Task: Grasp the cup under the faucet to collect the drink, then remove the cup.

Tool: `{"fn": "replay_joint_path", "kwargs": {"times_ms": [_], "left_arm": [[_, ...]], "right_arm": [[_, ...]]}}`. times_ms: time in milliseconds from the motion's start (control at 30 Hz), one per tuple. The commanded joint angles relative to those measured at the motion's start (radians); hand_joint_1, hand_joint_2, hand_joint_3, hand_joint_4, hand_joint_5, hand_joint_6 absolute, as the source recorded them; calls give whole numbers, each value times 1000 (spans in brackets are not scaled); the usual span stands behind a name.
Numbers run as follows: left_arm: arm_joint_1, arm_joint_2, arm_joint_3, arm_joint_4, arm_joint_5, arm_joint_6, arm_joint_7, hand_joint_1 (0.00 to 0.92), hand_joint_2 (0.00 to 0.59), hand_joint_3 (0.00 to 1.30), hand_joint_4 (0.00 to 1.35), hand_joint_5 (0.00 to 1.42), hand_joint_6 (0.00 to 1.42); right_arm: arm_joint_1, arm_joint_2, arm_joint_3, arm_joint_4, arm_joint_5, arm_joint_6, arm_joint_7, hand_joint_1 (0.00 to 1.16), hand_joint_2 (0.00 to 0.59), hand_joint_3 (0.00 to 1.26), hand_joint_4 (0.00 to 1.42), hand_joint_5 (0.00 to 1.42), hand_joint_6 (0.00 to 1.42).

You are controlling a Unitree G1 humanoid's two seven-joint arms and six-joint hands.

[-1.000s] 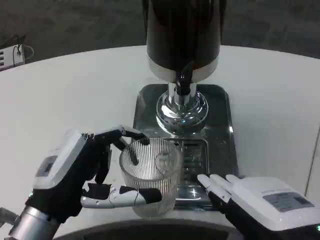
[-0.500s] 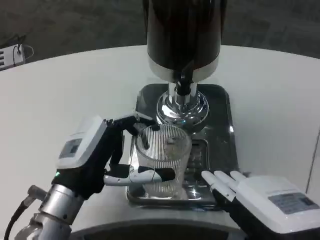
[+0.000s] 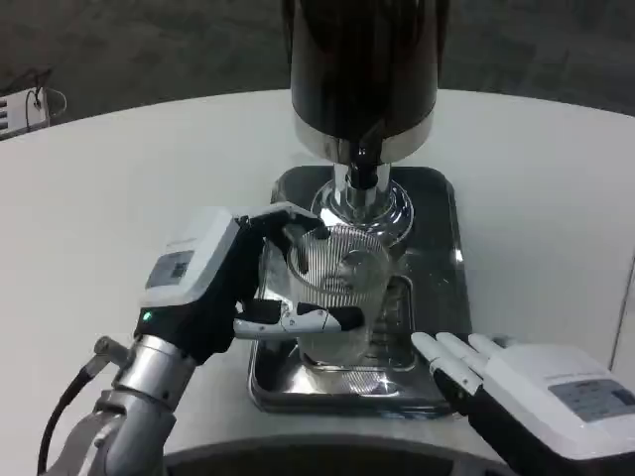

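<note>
Ribbed clear glass forms the cup (image 3: 337,290), which is held upright by the left hand (image 3: 213,288): one finger is curled over the far rim and another is laid across the near wall, so the cup is gripped from its left side. The cup's long axis is vertical. It is positioned above the steel drip tray (image 3: 437,213), just near of the faucet (image 3: 363,164), whose black spout hangs from the dark dispenser body (image 3: 362,59). The spout lies slightly far and right of the cup mouth, so a short shift away from the robot is judged necessary before the mouth is centred under the outlet. Whether the cup base is touching the tray grille cannot be determined. No liquid is visible in the cup.

The right hand (image 3: 516,382) is placed at the near right corner of the tray, fingers extended and apart, with nothing held. The left hand is the nearer one to the faucet.

The tray is set on a white round table (image 3: 119,188). Dark flooring is seen beyond the far edge.
</note>
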Motion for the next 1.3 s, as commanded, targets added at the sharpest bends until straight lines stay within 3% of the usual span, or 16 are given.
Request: {"fn": "replay_joint_path", "kwargs": {"times_ms": [33,233,433,567,700,967,1133,1300], "left_arm": [[-44,14,-27,47,22,14,51,522,0,983,1086,1300,1424],[-75,19,-57,93,34,25,64,511,0,954,1045,1277,1424],[-82,25,-75,95,37,36,56,462,0,815,921,1185,1423],[-79,31,-76,86,34,48,56,385,0,729,824,1124,1423],[-77,37,-76,76,27,59,59,217,28,586,685,1073,1394],[-76,42,-75,60,-4,61,35,93,12,249,326,749,1191],[-71,44,-71,39,-27,62,23,75,16,172,229,627,1099],[-68,47,-64,18,-52,72,-12,61,17,156,177,491,915]], "right_arm": [[17,5,-17,-15,22,-20,9,488,456,0,0,0,0],[24,5,-35,-15,40,-25,17,488,456,0,0,0,0],[29,3,-43,-15,51,-24,23,488,456,0,0,0,0],[31,3,-46,-15,56,-21,26,488,456,0,0,0,0],[33,3,-47,-15,61,-18,28,488,456,0,0,0,0],[32,4,-40,-15,64,-7,36,487,456,0,0,0,0],[29,1,-36,-15,63,5,43,481,462,0,0,0,0],[24,-9,-26,-15,59,24,52,476,465,0,0,0,0]]}}
